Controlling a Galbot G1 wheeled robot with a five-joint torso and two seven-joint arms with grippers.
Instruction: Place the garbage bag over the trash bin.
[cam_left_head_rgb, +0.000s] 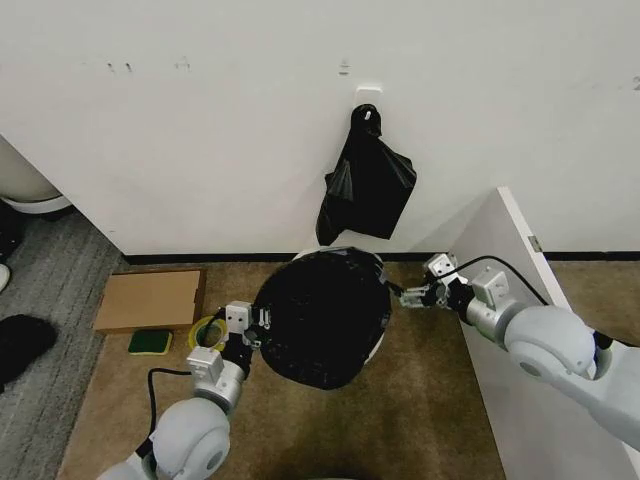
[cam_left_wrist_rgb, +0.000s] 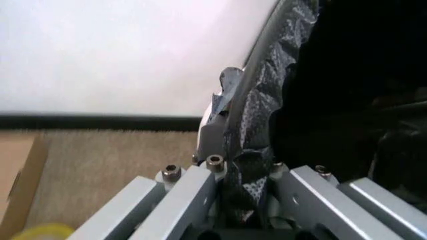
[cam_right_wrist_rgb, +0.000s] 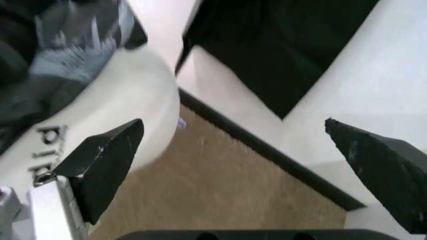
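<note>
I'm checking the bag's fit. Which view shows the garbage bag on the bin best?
The head view: the garbage bag covers the trash bin's whole mouth. The left wrist view shows only its crinkled edge pinched in the left claw; the right wrist view shows one corner.

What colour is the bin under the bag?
Cream-white; the bin's side shows best in the right wrist view, below the black bag.

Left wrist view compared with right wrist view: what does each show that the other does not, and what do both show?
The left wrist view alone shows the left gripper, its jaws shut on a fold of the garbage bag. The right wrist view alone shows the right gripper, its jaws wide open beside the trash bin, and printed letters on the bin wall. Both show the bag, the bin, carpet and baseboard.
</note>
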